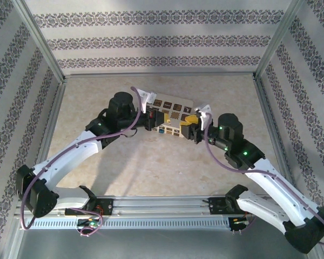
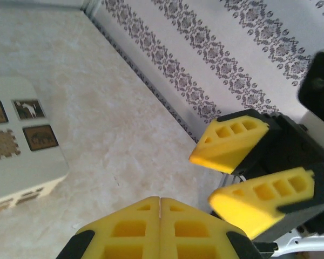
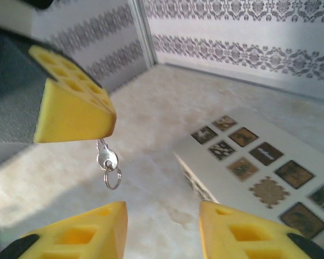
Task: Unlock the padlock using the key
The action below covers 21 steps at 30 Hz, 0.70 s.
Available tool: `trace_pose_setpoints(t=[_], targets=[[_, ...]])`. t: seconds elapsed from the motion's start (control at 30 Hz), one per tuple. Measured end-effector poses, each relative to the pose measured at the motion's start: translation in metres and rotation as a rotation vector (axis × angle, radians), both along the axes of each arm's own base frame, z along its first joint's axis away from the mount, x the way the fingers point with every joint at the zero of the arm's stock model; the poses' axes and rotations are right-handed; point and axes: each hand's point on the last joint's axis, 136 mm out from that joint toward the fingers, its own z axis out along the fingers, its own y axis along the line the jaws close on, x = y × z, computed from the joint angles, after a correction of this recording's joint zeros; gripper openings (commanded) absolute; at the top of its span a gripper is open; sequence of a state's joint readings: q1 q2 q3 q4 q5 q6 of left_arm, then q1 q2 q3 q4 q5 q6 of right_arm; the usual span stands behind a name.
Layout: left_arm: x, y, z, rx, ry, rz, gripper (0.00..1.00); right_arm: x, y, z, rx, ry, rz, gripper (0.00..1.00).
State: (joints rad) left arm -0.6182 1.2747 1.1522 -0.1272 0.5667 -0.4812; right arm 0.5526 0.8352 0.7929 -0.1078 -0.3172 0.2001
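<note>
A small silver key [image 3: 107, 160] with a split ring hangs by its blade from my left gripper's yellow fingers [image 3: 70, 105]. My left gripper [image 2: 160, 200] is shut, pads pressed together; the key is hidden in the left wrist view. My right gripper [image 3: 162, 226] stands open just below and beside the key, with nothing between its pads. Its two yellow fingers [image 2: 232, 143] also appear in the left wrist view, spread apart. In the top view the left gripper [image 1: 149, 120] and right gripper [image 1: 191, 129] face each other above the table's middle. The padlock is out of view.
A white box [image 1: 170, 116] with several brown picture tiles on top lies between and behind the two grippers, also seen as the white box [image 3: 259, 162] to the right. Patterned walls and metal frame posts enclose the beige table [image 1: 151, 167].
</note>
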Motion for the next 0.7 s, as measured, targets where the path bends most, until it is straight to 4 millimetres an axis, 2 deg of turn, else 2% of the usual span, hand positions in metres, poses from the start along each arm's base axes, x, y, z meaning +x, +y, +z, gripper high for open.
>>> trace_pose_setpoints(t=[0.07,0.23,0.57,0.7], targets=[[-0.004,0.006,0.011,0.018,-0.046,-0.007,0.00,-0.003,-0.001,0.009,0.079,0.009,0.026,0.54],[-0.013,0.014,0.027,0.052,-0.123,-0.032,0.00,-0.014,0.016,0.022,0.235,0.064,0.146,0.58],[-0.020,0.016,0.023,0.083,-0.132,-0.083,0.00,-0.021,0.047,0.029,0.366,0.160,0.298,0.60],[-0.022,0.016,0.022,0.086,-0.132,-0.092,0.00,-0.018,0.052,0.025,0.374,0.188,0.309,0.57]])
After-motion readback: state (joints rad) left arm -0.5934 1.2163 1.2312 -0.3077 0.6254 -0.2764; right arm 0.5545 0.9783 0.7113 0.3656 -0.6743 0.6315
